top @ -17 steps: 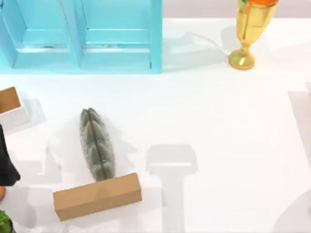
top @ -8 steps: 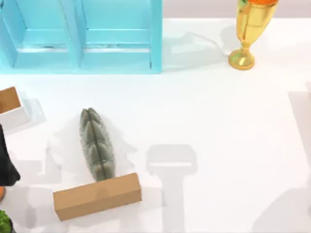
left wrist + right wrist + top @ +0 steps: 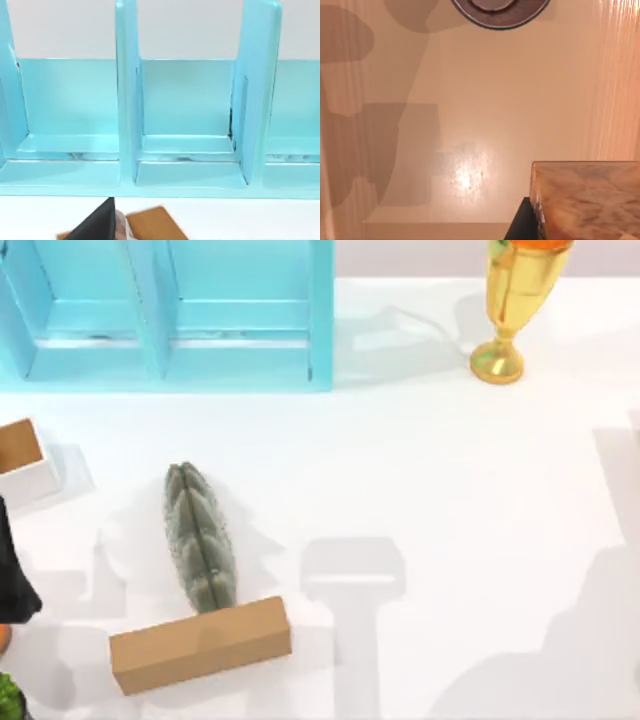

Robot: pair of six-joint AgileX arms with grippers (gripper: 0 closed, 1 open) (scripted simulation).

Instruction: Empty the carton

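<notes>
In the top view nothing on the desk (image 3: 450, 470) has shifted over the last second. The blue shelf (image 3: 165, 320) stands at the upper left of the frame and the gold trophy (image 3: 505, 310) at the upper right. The white box with a brown top (image 3: 22, 455) is at the left edge. The grey-green ridged thing (image 3: 200, 540) touches the long tan block (image 3: 200, 643) at the lower left. The one change is the soft shadow (image 3: 560, 640) at the lower right, which has spread leftward across the bare desk. I take that to mean the right arm is swinging in over that corner. The dark bulk of the left arm (image 3: 12, 570) at the left edge has not stirred and looks parked. In the left wrist view the shelf's open compartments face the camera. A dark part of the left gripper (image 3: 97, 225) sits just beside the brown-topped box, and whether it is spread or pressed together I cannot tell. In the right wrist view the carton (image 3: 585, 200) is close to the camera, glossy and reddish-brown, right against a dark part of the right gripper (image 3: 520, 225) and above the desk. A dark round dish (image 3: 495, 7) lies farther off. Whether that gripper is clamped on the carton I cannot tell, though the carton looks carried. If so, pouring has likely not begun, and the dish may be where it goes.
</notes>
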